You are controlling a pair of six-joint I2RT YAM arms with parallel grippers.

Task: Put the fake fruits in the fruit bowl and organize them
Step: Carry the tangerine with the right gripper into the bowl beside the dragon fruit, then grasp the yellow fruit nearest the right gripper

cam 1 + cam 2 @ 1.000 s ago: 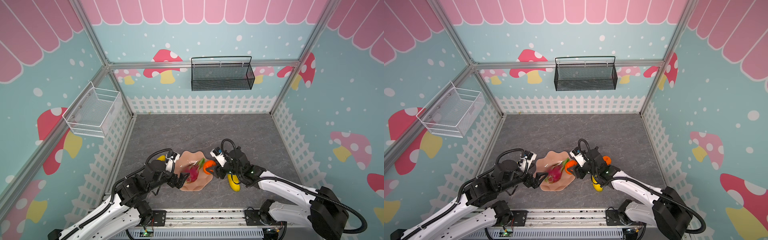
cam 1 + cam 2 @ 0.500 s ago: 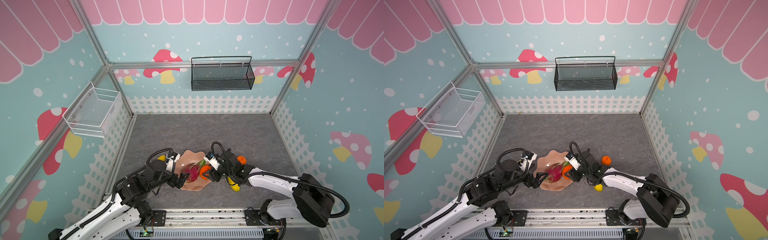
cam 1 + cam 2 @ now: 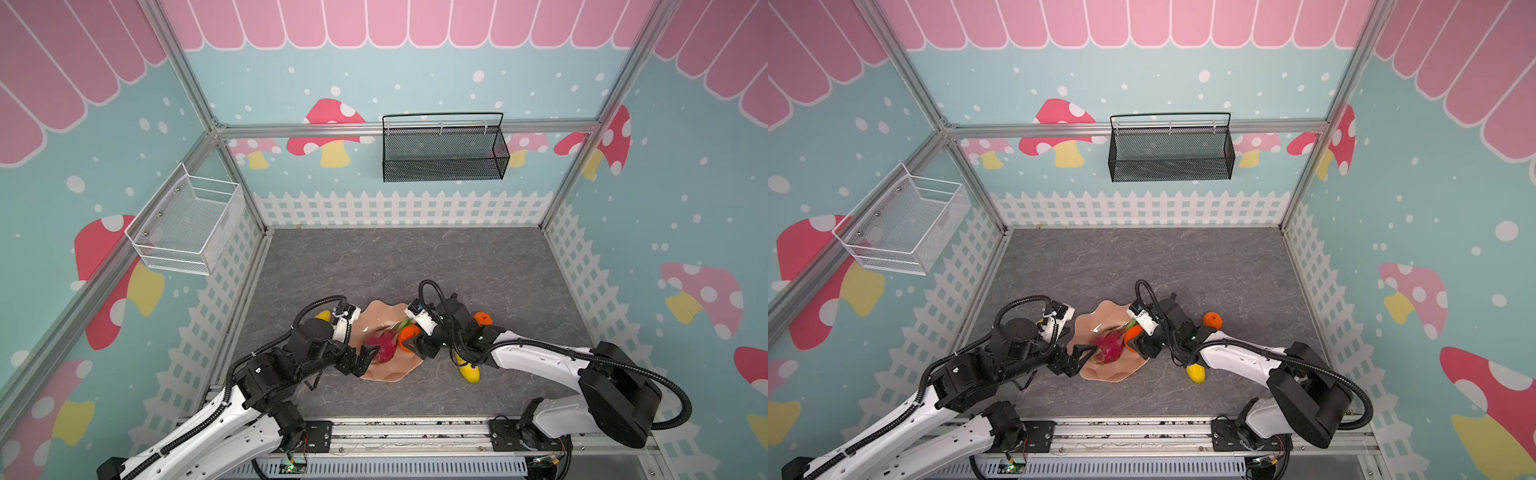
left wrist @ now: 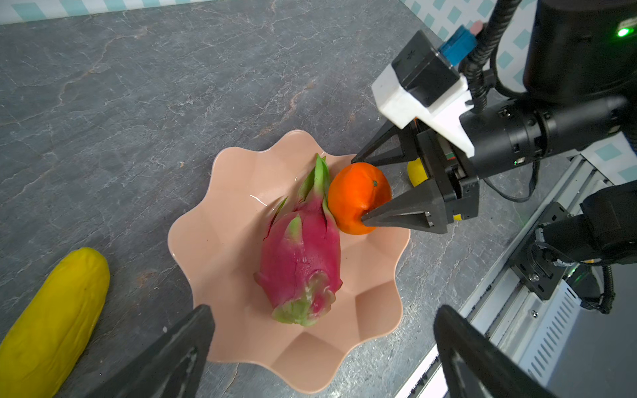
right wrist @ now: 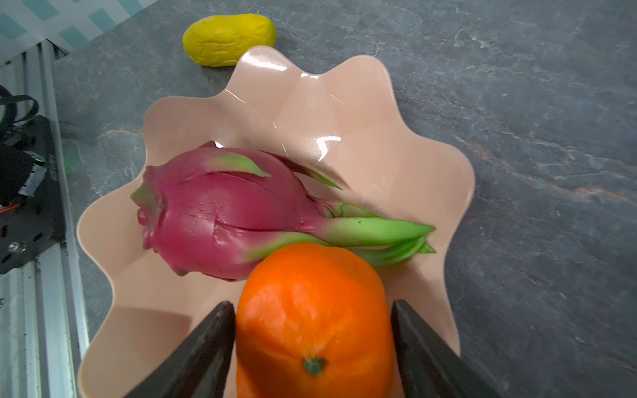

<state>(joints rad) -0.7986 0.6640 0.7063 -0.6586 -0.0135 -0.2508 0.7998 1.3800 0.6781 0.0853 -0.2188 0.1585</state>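
Note:
The peach-pink fruit bowl (image 3: pixel 386 376) (image 4: pixel 220 241) holds the magenta dragon fruit (image 3: pixel 382 347) (image 5: pixel 220 213). An orange (image 3: pixel 409 332) (image 5: pixel 310 310) rests in the bowl against it. My right gripper (image 3: pixel 411 340) (image 5: pixel 313 303) is open, one finger on each side of this orange. Just left of the bowl my left gripper (image 3: pixel 362 358) (image 4: pixel 322 310) is wide open and empty, aimed at the dragon fruit's base. A second orange (image 3: pixel 482 319) and a yellow fruit (image 3: pixel 469 372) lie right of the bowl. The other yellow fruit (image 3: pixel 323 316) (image 4: pixel 51 317) lies to its left.
A black mesh basket (image 3: pixel 442 149) hangs on the back wall and a white mesh basket (image 3: pixel 187 226) on the left wall. The metal rail (image 3: pixel 395 428) runs along the front edge, close behind both arms. The grey floor (image 3: pixel 395 266) stretches behind the bowl.
My right gripper carried the orange left over the bowl, lowered it beside the dragon fruit and spread its jaws. The left arm stayed still.

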